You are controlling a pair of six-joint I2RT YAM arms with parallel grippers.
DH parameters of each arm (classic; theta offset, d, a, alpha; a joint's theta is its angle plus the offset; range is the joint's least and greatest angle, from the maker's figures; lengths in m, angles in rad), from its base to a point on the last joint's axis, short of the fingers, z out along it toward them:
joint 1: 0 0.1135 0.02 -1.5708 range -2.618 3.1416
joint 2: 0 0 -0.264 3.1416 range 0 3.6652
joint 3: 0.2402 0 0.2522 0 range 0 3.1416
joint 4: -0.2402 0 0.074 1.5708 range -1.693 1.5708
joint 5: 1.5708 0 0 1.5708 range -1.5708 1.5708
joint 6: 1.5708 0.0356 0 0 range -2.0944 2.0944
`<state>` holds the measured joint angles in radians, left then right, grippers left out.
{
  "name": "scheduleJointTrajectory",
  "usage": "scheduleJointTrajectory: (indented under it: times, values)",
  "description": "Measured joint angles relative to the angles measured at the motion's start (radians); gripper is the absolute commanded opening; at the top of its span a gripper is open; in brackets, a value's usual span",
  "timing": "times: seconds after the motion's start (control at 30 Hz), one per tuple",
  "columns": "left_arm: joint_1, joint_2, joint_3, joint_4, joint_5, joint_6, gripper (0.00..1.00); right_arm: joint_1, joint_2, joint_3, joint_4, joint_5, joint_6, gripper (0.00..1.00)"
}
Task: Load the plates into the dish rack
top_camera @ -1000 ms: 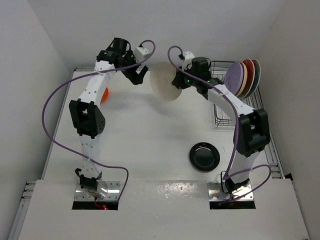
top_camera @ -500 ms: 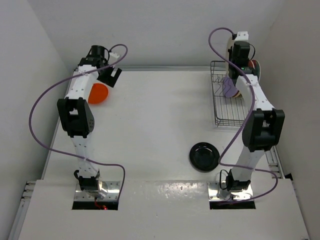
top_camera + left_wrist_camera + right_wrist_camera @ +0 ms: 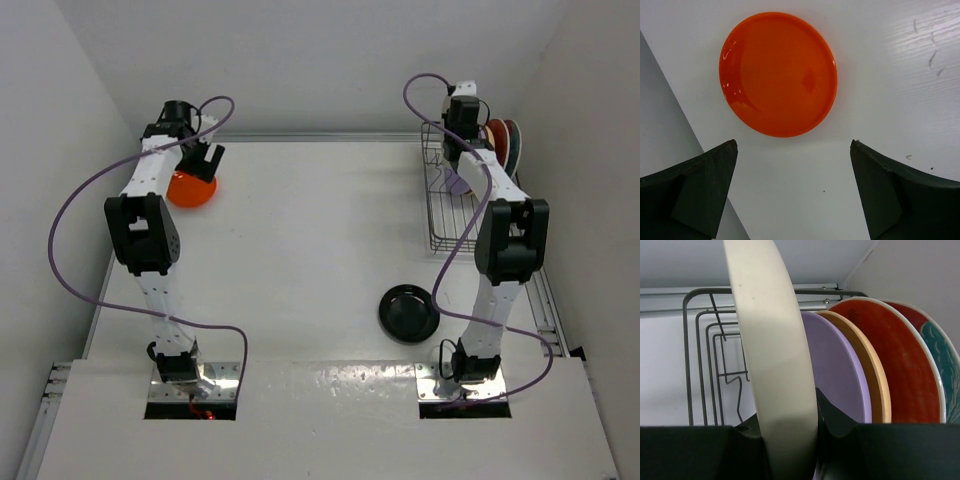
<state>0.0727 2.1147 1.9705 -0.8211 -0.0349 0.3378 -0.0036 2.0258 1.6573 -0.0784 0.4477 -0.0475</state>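
holding cream plate [image 3: 775, 365] beside lavender plate [image 3: 837, 370]

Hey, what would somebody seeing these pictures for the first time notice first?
The bright orange plate lies flat at the far left of the table, with the left gripper open above it. At far right, the right gripper holds a cream plate on edge at the dish rack, beside the lavender plate and others standing upright. A glossy black plate lies alone on the table.
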Motion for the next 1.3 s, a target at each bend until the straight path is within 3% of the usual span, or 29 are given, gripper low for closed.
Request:
scheduleJointTrajectory:
  times: [0.27,0.7,1.0,1.1,1.13,1.23,1.3]
  values:
    - [0.018,0.000,-0.007,0.001,-0.007,-0.001,1.00,0.019,-0.007,-0.045,0.109,0.053,-0.045,0.00]
    - [0.027,0.000,-0.012,0.001,-0.019,0.006,1.00,0.026,-0.122,-0.157,0.148,0.078,-0.101,0.00]
    - [0.057,0.000,-0.020,0.002,-0.025,0.013,1.00,0.012,-0.083,-0.187,0.073,0.039,-0.024,0.00]
    - [0.079,0.000,-0.030,0.000,-0.015,0.010,1.00,0.007,-0.047,-0.174,0.026,0.021,0.017,0.18]
    - [0.089,0.000,-0.031,0.000,-0.011,0.007,1.00,0.000,-0.031,-0.166,0.004,0.017,0.029,0.35]
    - [0.125,0.000,-0.031,0.001,0.013,-0.007,1.00,-0.004,-0.012,-0.155,-0.033,0.002,0.055,0.70]
    - [0.154,0.006,-0.031,0.002,0.037,-0.019,1.00,-0.008,-0.012,-0.144,-0.061,-0.016,0.066,0.75]
